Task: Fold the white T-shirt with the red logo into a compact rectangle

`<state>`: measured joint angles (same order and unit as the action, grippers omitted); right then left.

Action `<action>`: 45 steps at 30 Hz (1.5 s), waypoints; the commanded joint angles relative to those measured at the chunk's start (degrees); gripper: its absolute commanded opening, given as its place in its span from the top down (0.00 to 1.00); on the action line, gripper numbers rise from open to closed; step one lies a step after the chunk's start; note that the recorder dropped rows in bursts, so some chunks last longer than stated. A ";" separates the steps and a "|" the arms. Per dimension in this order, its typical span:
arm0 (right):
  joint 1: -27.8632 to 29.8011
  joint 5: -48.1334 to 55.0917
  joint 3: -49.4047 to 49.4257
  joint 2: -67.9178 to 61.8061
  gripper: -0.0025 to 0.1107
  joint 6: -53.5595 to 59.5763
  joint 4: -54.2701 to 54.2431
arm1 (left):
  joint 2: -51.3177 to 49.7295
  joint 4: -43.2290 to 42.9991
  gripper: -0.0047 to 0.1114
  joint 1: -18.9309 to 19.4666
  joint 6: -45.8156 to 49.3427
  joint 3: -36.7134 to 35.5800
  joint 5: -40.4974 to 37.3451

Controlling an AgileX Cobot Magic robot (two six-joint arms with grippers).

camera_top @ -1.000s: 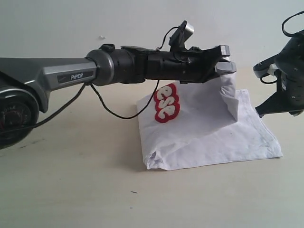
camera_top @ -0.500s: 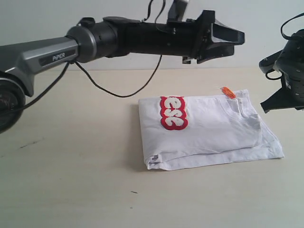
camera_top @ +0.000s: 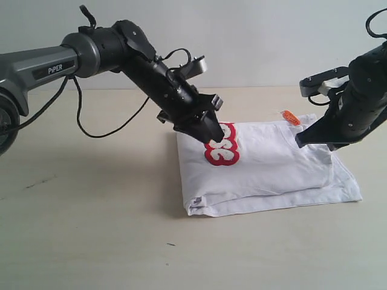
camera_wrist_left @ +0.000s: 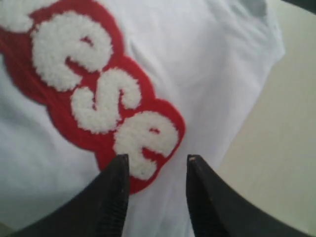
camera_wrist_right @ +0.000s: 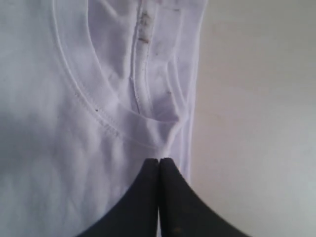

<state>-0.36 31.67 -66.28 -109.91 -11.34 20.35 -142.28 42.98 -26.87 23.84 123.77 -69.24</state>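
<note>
The white T-shirt (camera_top: 272, 172) lies folded flat in a rough rectangle on the table, its orange neck tag (camera_top: 290, 117) at the far right corner. The end of the red logo (camera_top: 222, 151) shows on top near the left fold, its white letters filling the left wrist view (camera_wrist_left: 98, 94). My left gripper (camera_top: 213, 134) points down just above the logo, open with only cloth showing between its fingers (camera_wrist_left: 157, 160). My right gripper (camera_top: 304, 142) hovers at the collar (camera_wrist_right: 98, 108), fingers shut together (camera_wrist_right: 159, 161) with no cloth seen between them.
The shirt rests on a beige table (camera_top: 91, 229) in front of a pale wall. A black cable (camera_top: 103, 130) hangs from the left arm over the table. The tabletop (camera_wrist_right: 256, 123) lies bare beside the shirt's collar edge.
The left gripper let go of the lifted fold, which dropped flat, then swung down onto the logo. The right arm moved in leftward over the collar.
</note>
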 commanded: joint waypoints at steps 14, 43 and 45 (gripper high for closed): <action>0.15 -1.12 0.12 -4.42 0.98 2.70 -1.93 | -5.43 -20.59 0.63 -1.35 -12.39 -0.25 -0.73; 0.03 5.26 0.12 -4.39 0.98 73.82 -65.92 | 3.13 -22.55 0.63 3.27 -8.03 -9.11 -0.73; 0.03 5.35 0.12 -5.62 0.98 73.65 -65.81 | 3.13 -23.21 0.63 3.27 -7.79 -11.27 -0.73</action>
<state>-0.36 36.38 -66.28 -114.51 60.97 -44.76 -139.62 19.94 -23.67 15.88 114.36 -69.77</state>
